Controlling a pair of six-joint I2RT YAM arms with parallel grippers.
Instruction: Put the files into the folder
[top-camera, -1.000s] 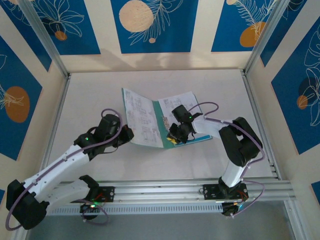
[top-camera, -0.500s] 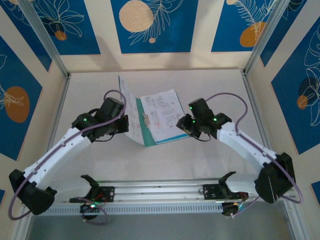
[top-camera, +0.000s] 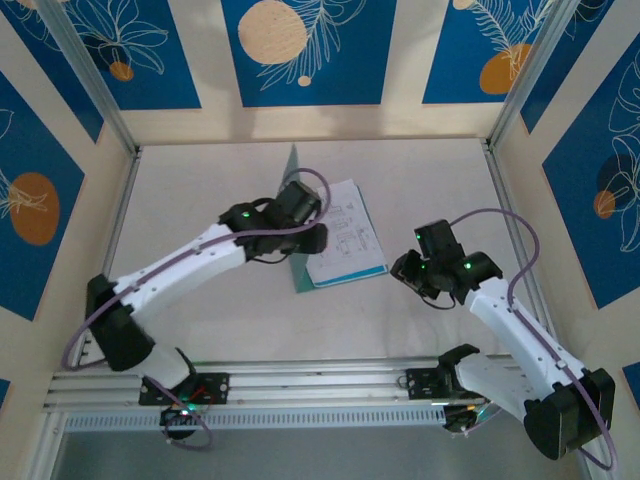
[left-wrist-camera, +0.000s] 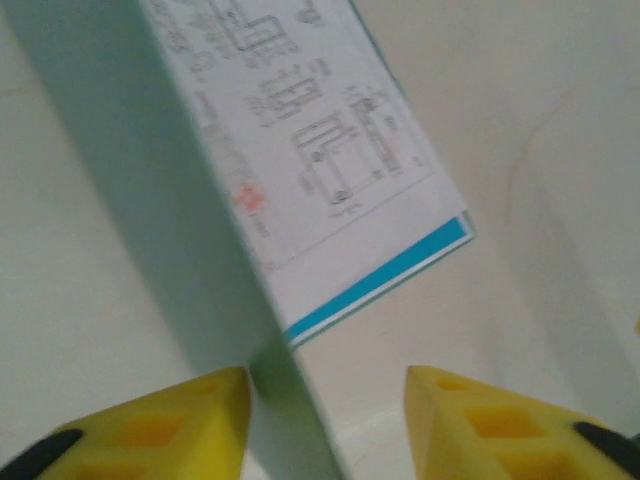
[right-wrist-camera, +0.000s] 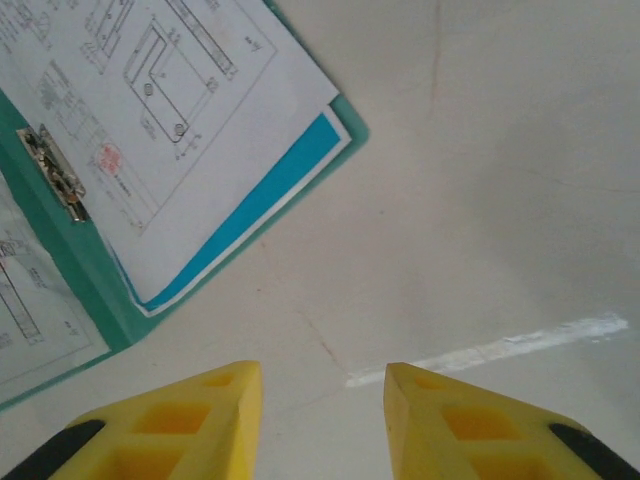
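Note:
The teal folder (top-camera: 300, 275) lies mid-table with its left cover (left-wrist-camera: 150, 200) tipped up almost on edge. On its right half lie the files: white printed sheets (top-camera: 345, 235) over a sky-blue sheet (right-wrist-camera: 250, 210), beside the metal clip (right-wrist-camera: 50, 170). My left gripper (left-wrist-camera: 325, 385) is open at the cover's raised edge. The cover passes between the jaws, close against the left finger (left-wrist-camera: 190, 420). In the top view that gripper (top-camera: 312, 240) hovers over the folder's spine. My right gripper (right-wrist-camera: 322, 375) is open over bare table, right of the folder's near corner, holding nothing.
The white table (top-camera: 200, 200) is ringed by aluminium frame posts and patterned walls. A rail (top-camera: 320, 385) with both arm bases runs along the near edge. A pale scuff line (right-wrist-camera: 490, 350) marks the tabletop just ahead of the right gripper.
The left arm swung rightward, folding the cover from flat open to nearly upright, and its jaws opened. The right arm drew back off the files to the folder's right.

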